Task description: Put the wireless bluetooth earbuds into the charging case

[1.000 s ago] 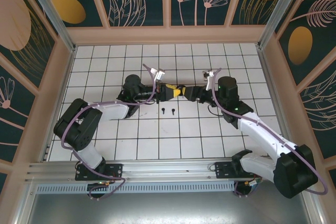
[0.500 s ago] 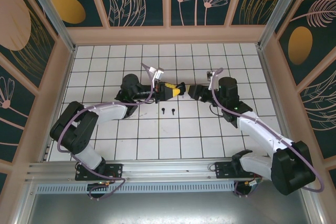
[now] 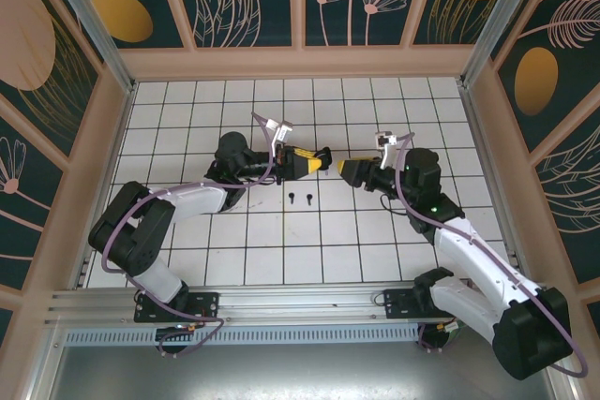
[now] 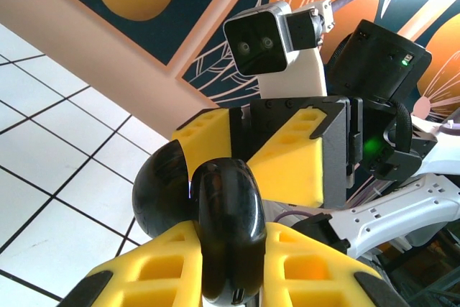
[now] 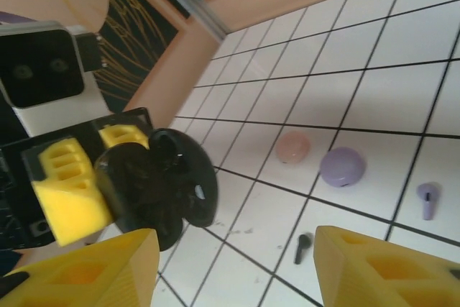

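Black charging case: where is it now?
The black charging case is clamped in the left gripper at mid-table in the top view, facing the right gripper, with two black earbuds on the tiles nearer the arm bases.

The left arm [image 3: 178, 199] rises from its base, folds sharply at the elbow and lays its forearm low, pointing right; the left gripper [image 3: 317, 158] is clamped on a black case [image 4: 223, 228], pinched between its yellow fingers [image 4: 316, 278]; the right arm [image 3: 469, 241] stretches out longer, its wrist turned to the left; the right gripper [image 3: 345, 169] has its jaws parted and holds nothing, its own yellow fingers [image 5: 388, 264] standing well apart; the two grippers face each other tip to tip, near but not touching.
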